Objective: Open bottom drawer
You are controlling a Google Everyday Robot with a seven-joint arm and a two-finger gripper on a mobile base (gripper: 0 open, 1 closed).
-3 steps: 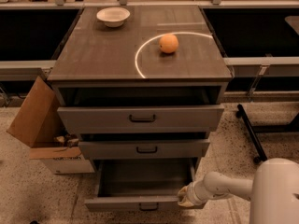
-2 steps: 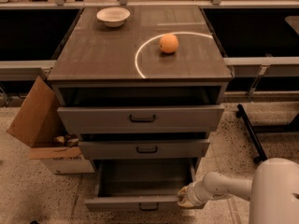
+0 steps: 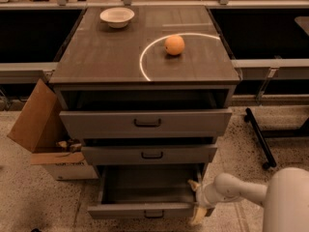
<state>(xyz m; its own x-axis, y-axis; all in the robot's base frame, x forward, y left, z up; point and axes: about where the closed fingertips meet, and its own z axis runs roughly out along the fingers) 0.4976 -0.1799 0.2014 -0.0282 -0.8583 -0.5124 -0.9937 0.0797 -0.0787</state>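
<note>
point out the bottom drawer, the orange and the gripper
bottom drawer (image 3: 125,210): camera view, front panel
orange (image 3: 175,45): camera view, middle of fruit
gripper (image 3: 195,202): camera view, midpoint, at drawer's right front corner

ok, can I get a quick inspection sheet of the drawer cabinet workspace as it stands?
Surface: cabinet top, dark, with a pale curved line marked on it.
Job's things: bottom drawer pulled out furthest of the three; no contents seen inside.
Other drawers: top drawer and middle drawer each partly out.
Clutter: white bowl at the back left of the top, orange inside the curve; open cardboard box on the floor at the cabinet's left.
Grippers: gripper at the right end of the bottom drawer's front.
Cables: nothing clearly seen.
Surroundings: speckled floor, black wheeled leg to the right, benches behind.
</note>
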